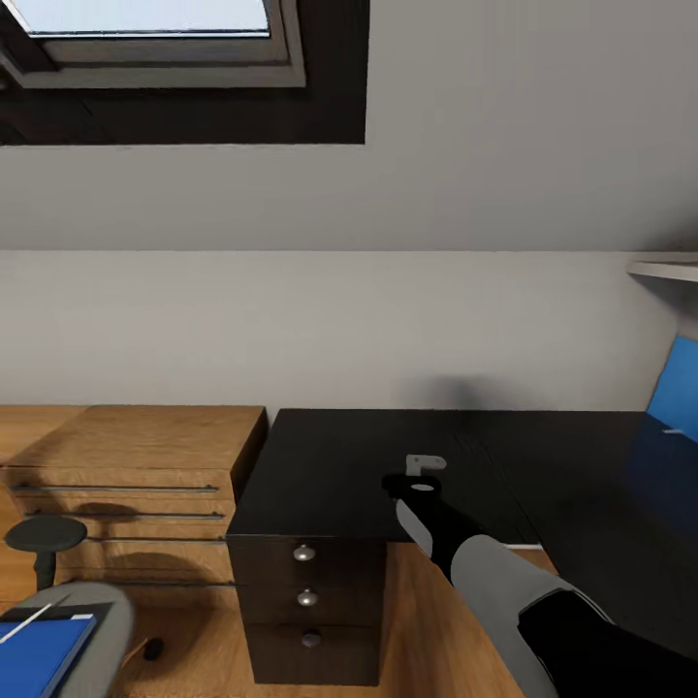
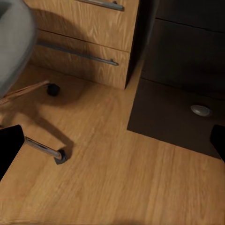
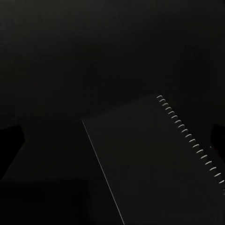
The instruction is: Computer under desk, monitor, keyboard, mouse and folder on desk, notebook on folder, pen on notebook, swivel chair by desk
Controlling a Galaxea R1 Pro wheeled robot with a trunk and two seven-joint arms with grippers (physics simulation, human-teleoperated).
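My right gripper (image 3: 117, 140), fingers spread and holding nothing, hovers over the black spiral notebook (image 3: 159, 164) lying on the desk (image 1: 339, 465); I'd descend squarely, pinching its free edge, since the folder (image 1: 39, 654) waits on the swivel chair (image 1: 102, 620).

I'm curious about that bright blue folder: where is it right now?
In the head view the folder lies on the seat of the swivel chair at the lower left, in front of the light-wood cabinet, with the pen lying across it.
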